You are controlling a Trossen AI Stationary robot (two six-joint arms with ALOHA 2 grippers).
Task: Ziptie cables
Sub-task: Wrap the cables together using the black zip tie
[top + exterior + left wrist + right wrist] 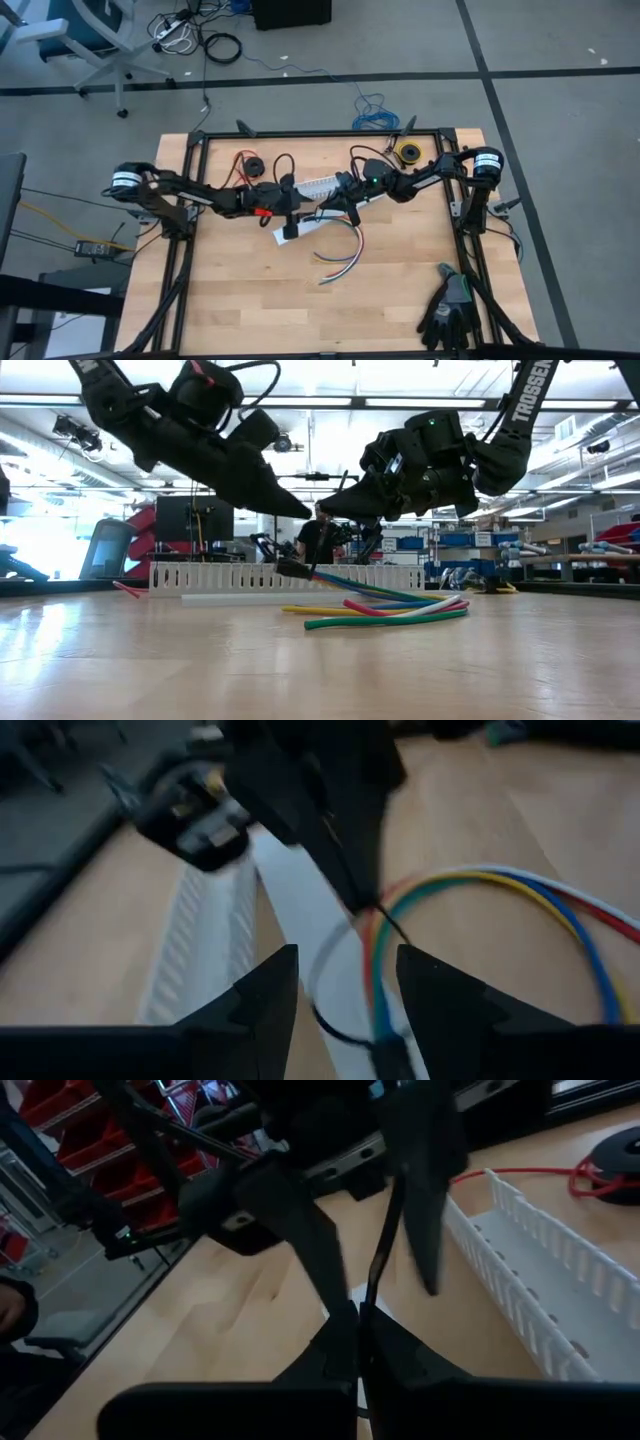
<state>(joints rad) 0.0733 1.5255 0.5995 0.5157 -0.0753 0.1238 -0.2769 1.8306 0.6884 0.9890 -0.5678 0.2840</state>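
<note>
The cables (345,255) (390,610) (480,890) lie in a curved multicoloured bundle on the table. One end (292,568) sits by the white channel (318,185) (230,577). The ziptie (385,1230) (330,525) is a thin dark strip standing over that end. My right gripper (357,1330) (332,203) is shut on it above the table. My left gripper (345,982) (295,207) is open and faces the right one at close range. Its fingers stand either side of the ziptie without touching it. My right gripper pinches the ziptie (366,1305) between its two shut fingers, slanting down from the table's right. The strip runs on past the fingertips, between the left gripper's open fingers. Its lower part (315,565) drops toward the cables' end; whether it loops round them, I cannot tell.
A white flat strip (300,228) (300,900) lies under the grippers. A black spool of red wire (250,163) (615,1150) and a yellow roll (407,153) sit near the far edge. Black gloves (450,310) lie at the near right corner. A person (318,535) stands beyond the table.
</note>
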